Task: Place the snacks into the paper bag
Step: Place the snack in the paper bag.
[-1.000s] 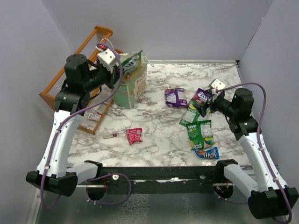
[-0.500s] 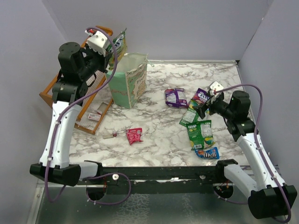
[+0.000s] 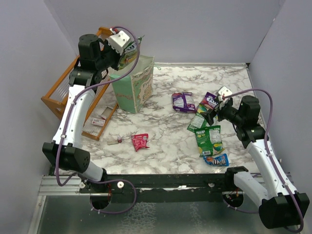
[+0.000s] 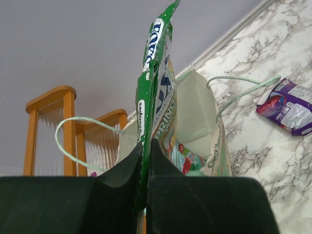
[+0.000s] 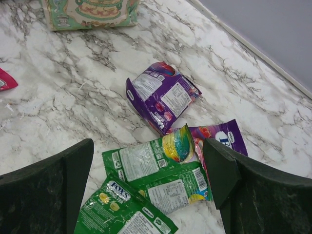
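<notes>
A robot lab's test booth: plain grey panels (image 3: 204, 29) wall in a marble-print tabletop (image 3: 165, 126).

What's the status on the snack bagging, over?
Left hand shut on green packet above paper bag. Right hand open over loose packets. Nothing blocking.

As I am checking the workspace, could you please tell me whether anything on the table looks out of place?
One thing: a tiny red-capped tube lies on the marble table beside the red packet, apart from it. It is not a snack packet like the rest. Nothing looks spilled.
</notes>
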You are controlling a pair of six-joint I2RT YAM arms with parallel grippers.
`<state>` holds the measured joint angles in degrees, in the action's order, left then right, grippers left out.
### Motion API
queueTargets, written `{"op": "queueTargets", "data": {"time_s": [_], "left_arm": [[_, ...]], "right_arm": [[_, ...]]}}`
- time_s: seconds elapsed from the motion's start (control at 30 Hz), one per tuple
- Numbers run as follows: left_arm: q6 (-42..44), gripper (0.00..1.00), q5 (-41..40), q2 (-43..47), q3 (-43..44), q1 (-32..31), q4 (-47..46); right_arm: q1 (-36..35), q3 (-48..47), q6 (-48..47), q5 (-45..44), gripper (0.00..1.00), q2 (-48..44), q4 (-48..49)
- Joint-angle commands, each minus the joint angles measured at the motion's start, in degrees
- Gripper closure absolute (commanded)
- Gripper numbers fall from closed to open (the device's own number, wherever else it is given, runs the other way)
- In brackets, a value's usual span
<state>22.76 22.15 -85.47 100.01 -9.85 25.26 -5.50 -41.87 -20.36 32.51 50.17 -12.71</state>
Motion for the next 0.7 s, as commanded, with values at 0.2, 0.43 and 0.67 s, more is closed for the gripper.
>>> {"op": "queueTargets", "data": {"time_s": [0.2,0.43,0.67], "left_arm": [[-2.3,1.00,6.5,-5.5,0.5,0.2,-4.4],[-10.1,1.00,8.5,-4.4,-3.2,0.2,-3.8],[-16.9,1.00,7.1,-3.4,-6.4,0.2,-2.9]], "right_arm": [[0.8,0.8,-0.4,2.7,0.06,-0.8,1.7],[1.1,1.2,-0.1,4.3,0.06,-0.7,1.9],[1.2,1.3,-0.1,4.7,0.06,-0.8,2.0]]}}
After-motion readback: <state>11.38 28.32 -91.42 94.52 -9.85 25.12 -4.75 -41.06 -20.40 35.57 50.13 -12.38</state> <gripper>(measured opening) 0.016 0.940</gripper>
